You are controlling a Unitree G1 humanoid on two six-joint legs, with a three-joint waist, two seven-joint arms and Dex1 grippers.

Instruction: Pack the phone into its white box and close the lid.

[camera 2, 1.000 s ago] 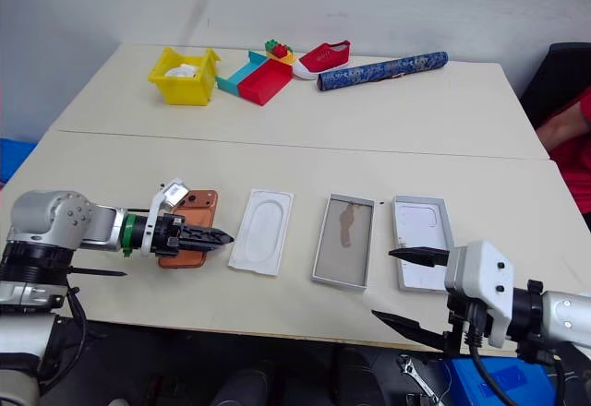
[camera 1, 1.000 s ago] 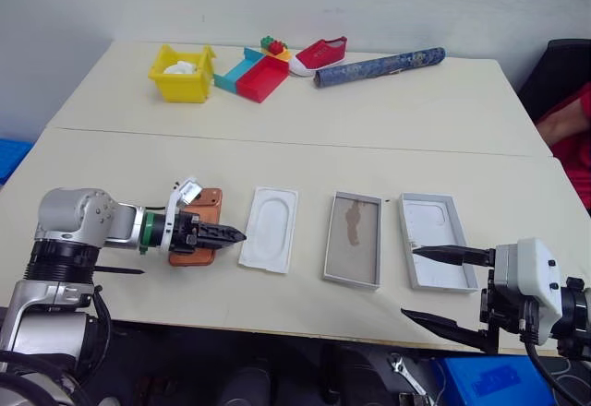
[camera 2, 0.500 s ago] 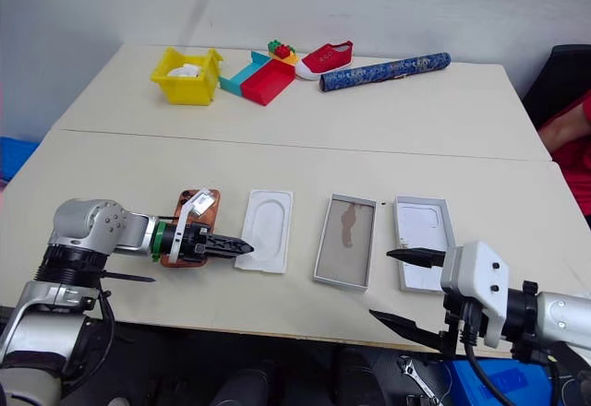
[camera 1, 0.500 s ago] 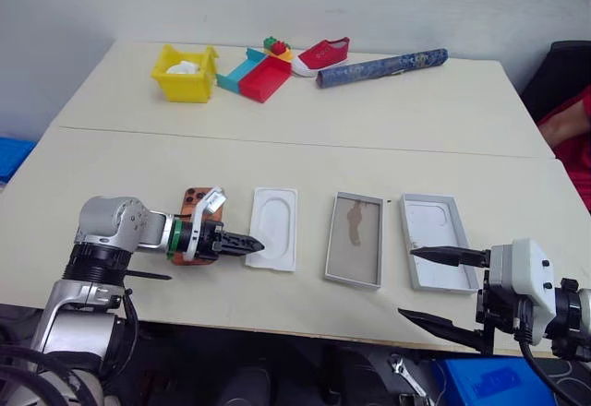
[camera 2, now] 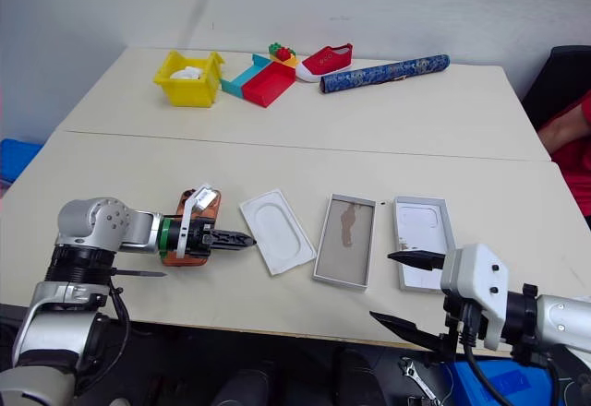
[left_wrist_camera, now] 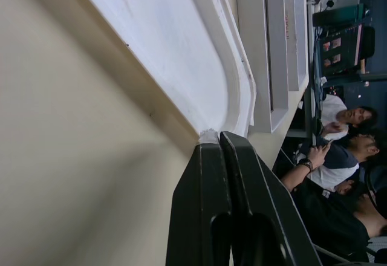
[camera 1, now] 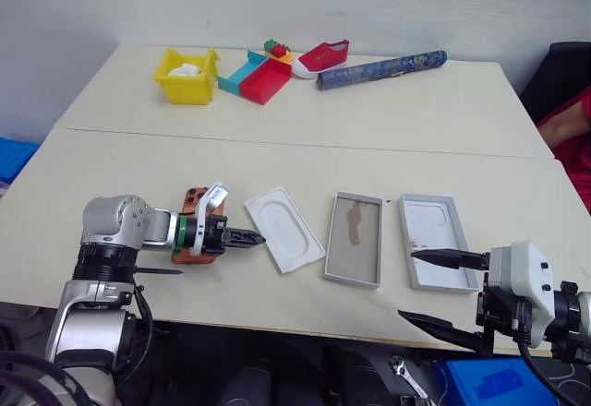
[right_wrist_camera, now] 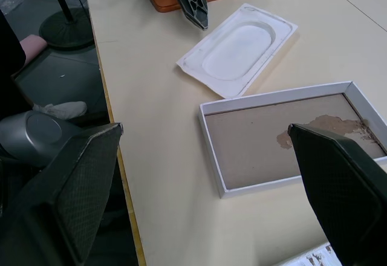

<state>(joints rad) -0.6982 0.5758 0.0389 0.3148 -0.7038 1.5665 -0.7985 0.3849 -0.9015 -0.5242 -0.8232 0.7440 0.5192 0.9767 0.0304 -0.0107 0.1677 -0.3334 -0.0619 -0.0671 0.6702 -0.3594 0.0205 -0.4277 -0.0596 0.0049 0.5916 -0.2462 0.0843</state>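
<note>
A pale cream tabletop [camera 1: 305, 129] made of two tables pushed together stands against a plain light wall; along its near edge lie, from the robot's left, the copper-orange smartphone [camera 2: 187, 240] with its back up, a flat white insert with an oval recess [camera 1: 284, 229] lying askew, the shallow white box with a tan-brown, smudged floor [camera 1: 355, 238], and the white-floored lid tray [camera 1: 436, 254]; the insert's corner touches the shallow white box's side; the phone is well apart from its box, with the insert between them; the left gripper [camera 1: 243, 236] lies low over the phone's near end, its two black fingers pressed together and holding nothing, their tips meeting the insert's near corner in the left wrist view; the right gripper [camera 1: 441, 286] hangs just off the table's front edge near the lid, its jaws spread wide and empty; the step in hand looks like nudging the insert aside to free the phone, and it would go best as a slow, low push along the tabletop, away from the box rather than into it, with the wrist kept off the phone so it does not slide; the lid's floor bears faint marks too small to read, and no brand or writing is legible on the phone or trays.
</note>
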